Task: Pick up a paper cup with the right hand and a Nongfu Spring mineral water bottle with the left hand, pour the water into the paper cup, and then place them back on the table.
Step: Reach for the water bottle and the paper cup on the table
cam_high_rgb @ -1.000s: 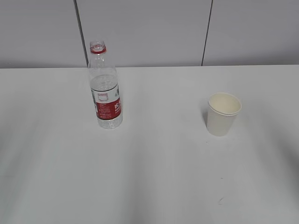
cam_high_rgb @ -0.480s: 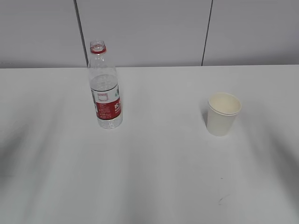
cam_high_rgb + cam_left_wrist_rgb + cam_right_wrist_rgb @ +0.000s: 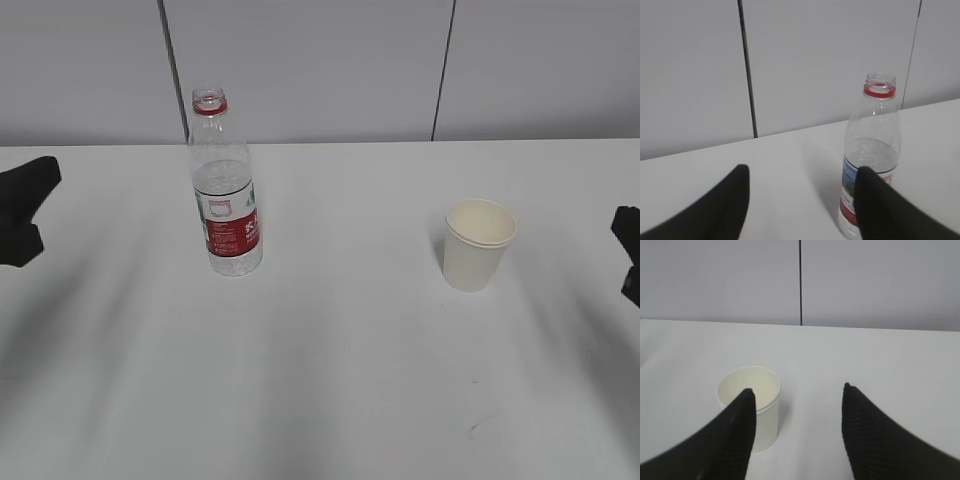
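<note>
clear plastic and thin white paper are the two materials to be handled: the nongfu spring mineral water bottle [image 3: 226,186] stands upright and uncapped at the upper left of the exterior frame, and the paper cup [image 3: 478,243] stands upright at centre right, both on the white desk [image 3: 330,380], well apart from each other. the left hand [image 3: 22,212] shows only at the far left edge and the right hand [image 3: 628,254] only at the far right edge, neither touching anything. in the left wrist view the fingers [image 3: 715,210] are spread apart with the bottle near the right one; in the right wrist view the fingers [image 3: 875,440] are likewise apart, with the cup behind the left one. the water [image 3: 872,152] fills the bottle to about its shoulder, so it is judged fairly heavy with thin walls that would yield under pressure; a grip on the label band seems firmest. the cup looks empty, light and easily crushed, and is best held gently at mid-wall below the rolled rim. neither pick-up has begun.
</note>
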Controlling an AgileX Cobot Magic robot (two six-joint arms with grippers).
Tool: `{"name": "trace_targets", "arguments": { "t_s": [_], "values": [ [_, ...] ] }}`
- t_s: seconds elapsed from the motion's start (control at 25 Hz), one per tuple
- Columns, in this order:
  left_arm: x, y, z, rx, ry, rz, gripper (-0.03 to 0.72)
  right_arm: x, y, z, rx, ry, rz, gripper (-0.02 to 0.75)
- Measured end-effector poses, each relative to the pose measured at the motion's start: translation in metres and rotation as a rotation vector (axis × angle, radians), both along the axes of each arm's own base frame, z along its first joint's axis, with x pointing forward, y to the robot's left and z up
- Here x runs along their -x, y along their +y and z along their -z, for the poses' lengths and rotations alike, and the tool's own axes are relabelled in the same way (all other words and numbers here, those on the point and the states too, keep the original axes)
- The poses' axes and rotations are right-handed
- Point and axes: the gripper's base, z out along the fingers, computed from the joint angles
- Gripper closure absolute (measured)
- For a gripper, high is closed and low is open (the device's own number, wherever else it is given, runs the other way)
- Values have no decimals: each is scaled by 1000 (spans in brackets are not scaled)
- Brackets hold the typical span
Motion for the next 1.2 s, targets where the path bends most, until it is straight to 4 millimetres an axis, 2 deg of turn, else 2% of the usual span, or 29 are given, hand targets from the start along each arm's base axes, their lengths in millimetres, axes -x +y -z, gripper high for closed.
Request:
{"name": "trace_targets", "arguments": {
  "t_s": [0.36,0.52,0.72,0.84,1.2],
  "values": [
    [-11,-4,14,17,6,18,270,-23,8,32,6,5,-71,323],
    [-11,-4,14,18,2,18,270,-33,14,58,16,28,-132,323],
    [-11,-4,14,18,3,19,270,-38,17,93,14,164,-156,323],
    [-11,-4,14,16,3,22,270,-38,17,100,15,192,-166,323],
    [-11,-5,15,9,2,31,270,-39,21,100,19,182,-211,322]
  ]
}}
